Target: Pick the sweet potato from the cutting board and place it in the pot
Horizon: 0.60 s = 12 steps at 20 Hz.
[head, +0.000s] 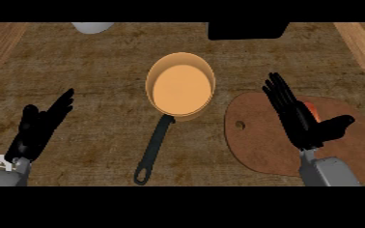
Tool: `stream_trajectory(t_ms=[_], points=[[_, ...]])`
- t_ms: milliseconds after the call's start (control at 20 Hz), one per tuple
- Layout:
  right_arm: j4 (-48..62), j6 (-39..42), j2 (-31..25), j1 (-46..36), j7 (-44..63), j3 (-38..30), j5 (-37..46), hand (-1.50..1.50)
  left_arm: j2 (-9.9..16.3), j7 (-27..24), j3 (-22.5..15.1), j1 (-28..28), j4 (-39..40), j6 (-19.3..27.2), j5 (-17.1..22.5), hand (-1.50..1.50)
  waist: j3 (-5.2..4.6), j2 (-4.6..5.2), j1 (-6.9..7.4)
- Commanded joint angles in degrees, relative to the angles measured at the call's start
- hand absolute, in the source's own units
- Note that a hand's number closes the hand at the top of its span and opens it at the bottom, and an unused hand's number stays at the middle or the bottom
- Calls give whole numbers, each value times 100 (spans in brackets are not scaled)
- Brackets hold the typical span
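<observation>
An orange pot [181, 85] with a long black handle [153, 149] stands in the middle of the counter. To its right lies a brown cutting board [260, 142]. My right hand [296, 116] hovers over the board, fingers straight and thumb spread, open. It hides most of the sweet potato [311, 110]; only an orange-red sliver shows between the fingers and the thumb. My left hand [37, 125] rests open at the lower left, fingers up, well away from the pot.
A white object [92, 27] sits at the counter's far left edge and a black box [247, 30] at the far right. Wooden strips run along both sides of the counter.
</observation>
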Motion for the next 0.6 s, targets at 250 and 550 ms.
stream_trajectory(t_ms=[250, 550], points=[[-287, 1694, -728, -843, 985, -545, -1460, -150, -1205, -121, 294, -455, -1134, 1037, 304, 0, -162, -21, 196], [-589, 187, -1923, 268, -1632, -1205, 1187, -150, -1342, 161, 234, -174, -1353, 1053, 509, 0, -149, -61, -111]])
